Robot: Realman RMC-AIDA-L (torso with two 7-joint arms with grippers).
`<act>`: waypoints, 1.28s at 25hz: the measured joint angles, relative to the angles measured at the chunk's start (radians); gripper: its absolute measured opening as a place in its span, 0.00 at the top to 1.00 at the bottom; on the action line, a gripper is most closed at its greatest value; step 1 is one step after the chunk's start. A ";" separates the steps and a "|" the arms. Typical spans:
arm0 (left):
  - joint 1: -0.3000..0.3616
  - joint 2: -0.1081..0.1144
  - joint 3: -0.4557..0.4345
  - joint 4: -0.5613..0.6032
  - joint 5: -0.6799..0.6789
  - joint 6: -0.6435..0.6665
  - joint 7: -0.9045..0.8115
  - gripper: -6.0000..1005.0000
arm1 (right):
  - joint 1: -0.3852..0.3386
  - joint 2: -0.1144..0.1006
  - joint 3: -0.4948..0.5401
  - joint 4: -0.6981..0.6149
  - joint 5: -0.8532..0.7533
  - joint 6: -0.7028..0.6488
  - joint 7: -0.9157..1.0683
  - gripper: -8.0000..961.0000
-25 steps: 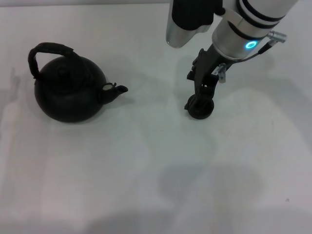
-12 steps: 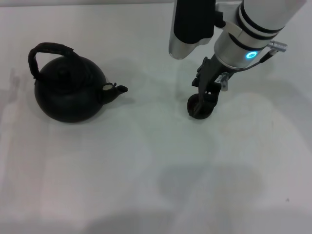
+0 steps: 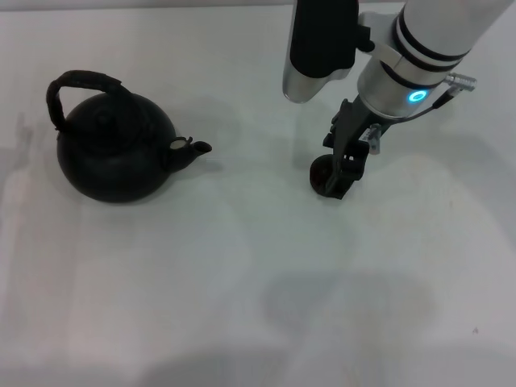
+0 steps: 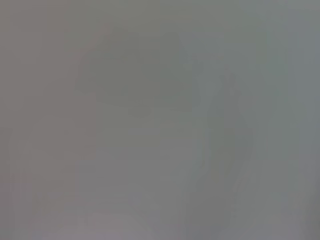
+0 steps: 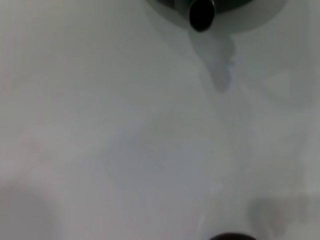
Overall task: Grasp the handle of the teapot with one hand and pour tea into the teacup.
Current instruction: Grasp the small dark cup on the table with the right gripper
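The table (image 3: 242, 306) is a plain white surface; its near part carries only soft shadows.

Mid-depth on the robot's right, the right gripper (image 3: 339, 173) stands on the table at the teacup (image 3: 321, 174). The dark fingers (image 3: 352, 165) point steeply down, and the cup shows as a small dark round shape at their tips, mostly covered by them. The fingers appear closed around the cup, one on each side of its wall. The cup sits on the table surface, well apart from the teapot.

Above the gripper, the right forearm rises toward the far right corner of the head view. It is white with black bands, and a ring light (image 3: 416, 97) glows cyan on the wrist. A black and silver cylindrical housing (image 3: 316, 48) sits just beside the wrist.

On the robot's left, slightly farther back, the teapot (image 3: 113, 149) stands upright on the table, lid on. Its spout (image 3: 193, 149) points toward the cup. The handle (image 3: 72, 89) arches over the lid, leaning toward the far left.

The right wrist view shows the spout tip (image 5: 201, 14) across bare table.

The left wrist view shows a featureless grey field. No readable writing or labels appear.
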 joint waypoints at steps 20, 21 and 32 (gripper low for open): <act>-0.007 0.000 0.000 0.000 0.000 0.002 -0.001 0.36 | 0.003 0.000 -0.012 0.038 -0.001 0.024 0.000 0.12; -0.007 0.000 0.000 0.002 0.000 0.002 -0.001 0.36 | 0.003 0.000 -0.013 0.038 -0.001 0.028 0.000 0.12; -0.008 0.000 0.000 0.009 0.001 0.002 -0.002 0.36 | 0.002 0.000 -0.016 0.041 0.007 0.037 0.000 0.12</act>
